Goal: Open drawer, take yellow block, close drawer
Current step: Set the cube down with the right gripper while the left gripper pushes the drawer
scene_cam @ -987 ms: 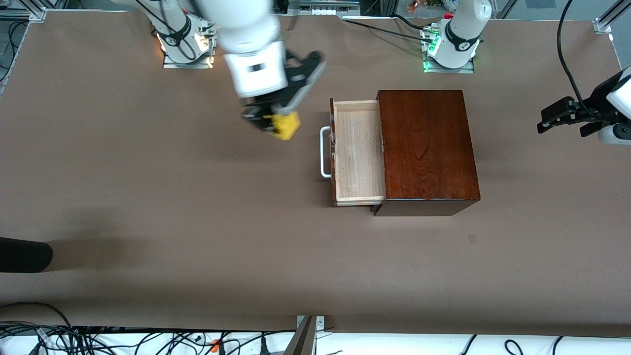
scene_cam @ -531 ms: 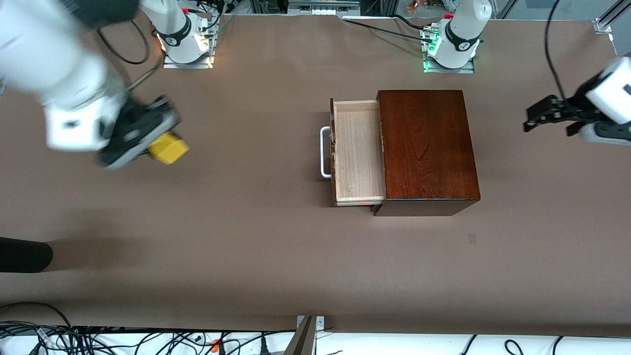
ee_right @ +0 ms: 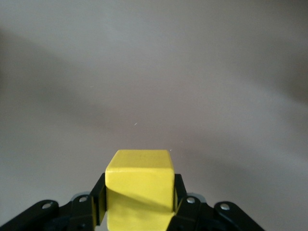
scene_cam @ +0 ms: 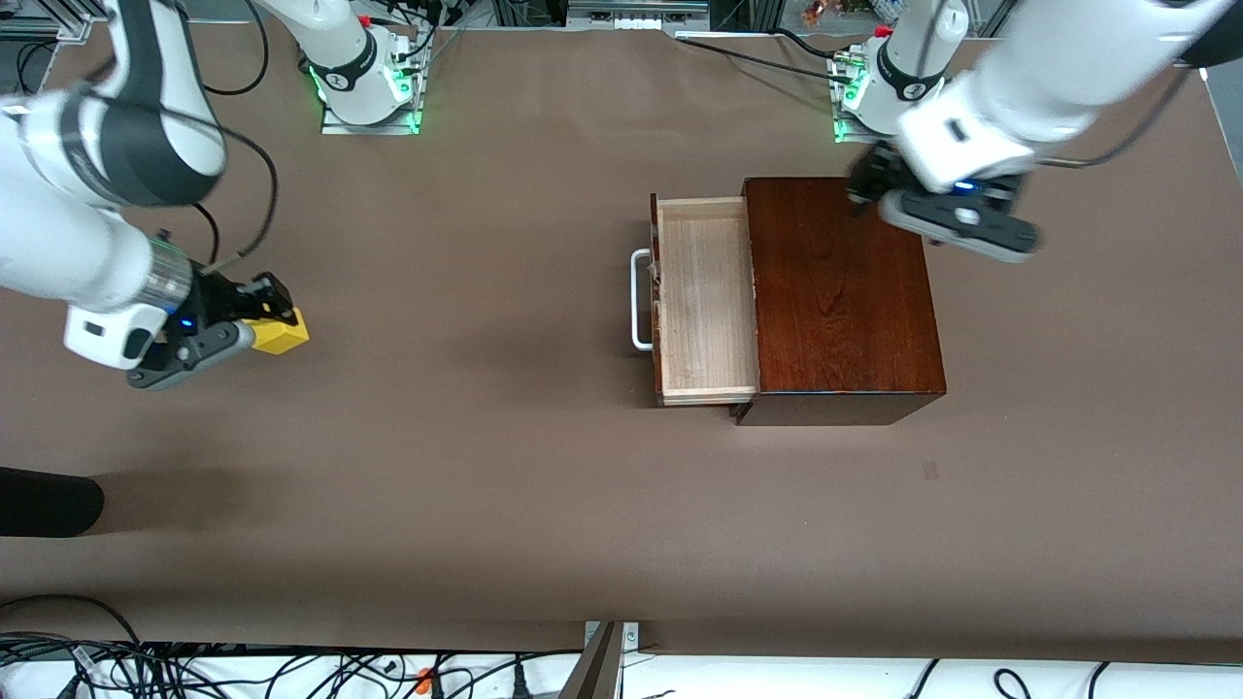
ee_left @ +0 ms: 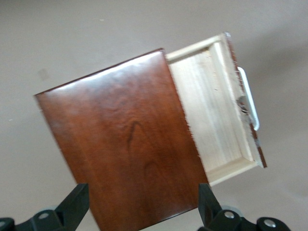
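Observation:
The yellow block is a small bright cube clamped between the fingers of my right gripper, well above bare table toward the right arm's end. In the right wrist view the yellow block fills the shut right gripper. The drawer stands pulled out of the dark wooden box, empty, with its white handle facing the right arm's end. My left gripper hovers open over the box's top. The left wrist view shows the left gripper, box and drawer.
A black object juts in at the table's edge toward the right arm's end. Cables lie along the edge nearest the front camera. The two arm bases stand at the back edge.
My right gripper carried the yellow block from beside the drawer toward the right arm's end of the table and lower. My left arm swung in from the table's end to over the box.

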